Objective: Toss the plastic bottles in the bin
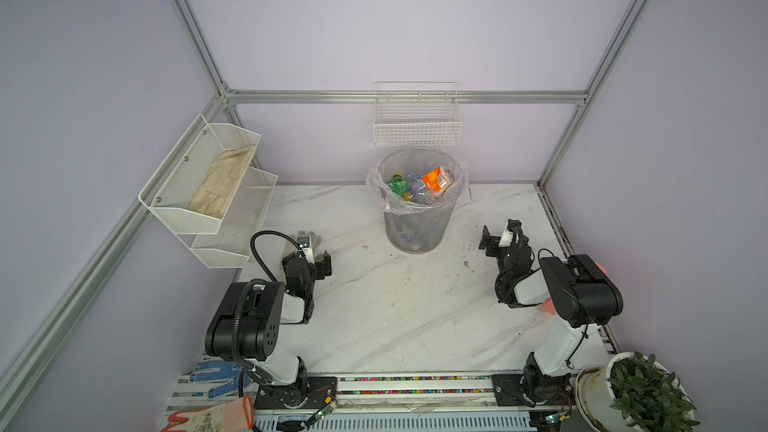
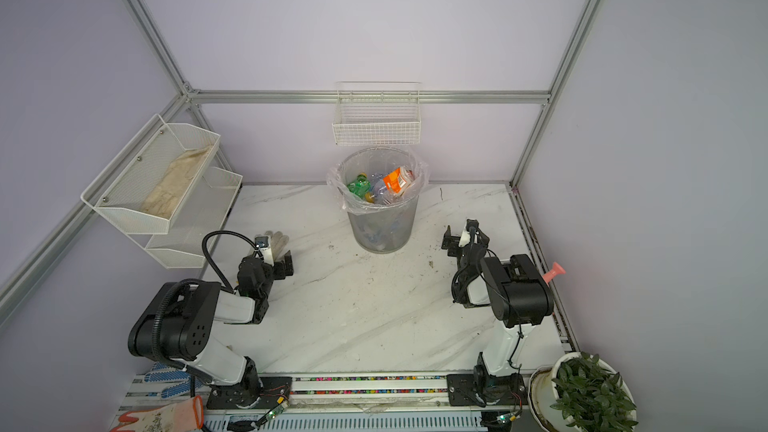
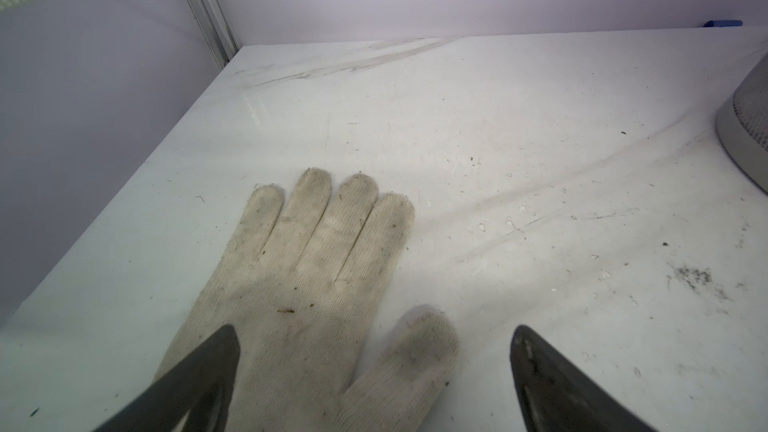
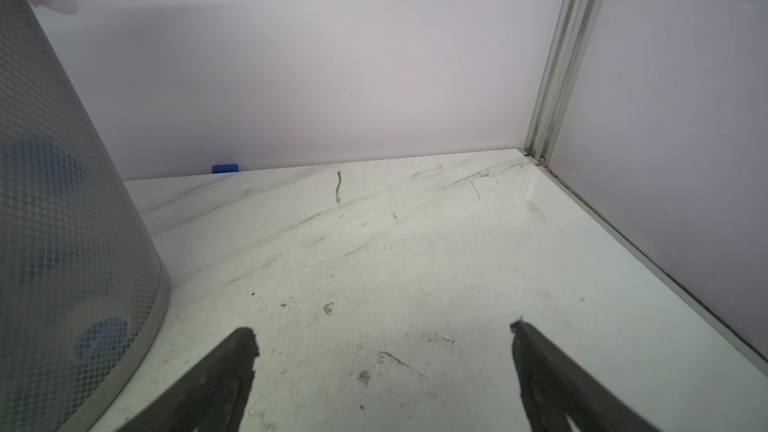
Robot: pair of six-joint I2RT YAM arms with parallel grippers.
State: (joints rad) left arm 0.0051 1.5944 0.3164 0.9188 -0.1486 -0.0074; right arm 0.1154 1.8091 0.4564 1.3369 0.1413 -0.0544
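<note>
On the left, my left hand point(image 3: 376, 332) hangs low with its jaws spread wide, grasping nothing. The white knitted glove point(image 3: 316, 276) lies flat on the worktop point(image 1: 395, 305) under it and is no business of mine.

In the middle, near the back wall, the bin point(image 1: 415, 230) stands upright. The plastic bottles point(image 1: 415, 191) are heaped inside its clear liner, close to the rim: a green bottle point(image 1: 397, 184), clear ones, and an orange-labelled bottle point(image 1: 436, 179). Blue shows through the mesh lower down.

I see no bottle on the worktop in either top view, so I judge the job done. Only a small blue thing point(image 4: 224, 168) at the foot of the back wall, too small to tell, gives me pause.

On the right, my right hand point(image 4: 382, 330) is likewise spread wide and empty, over bare worktop beside the bin.
</note>
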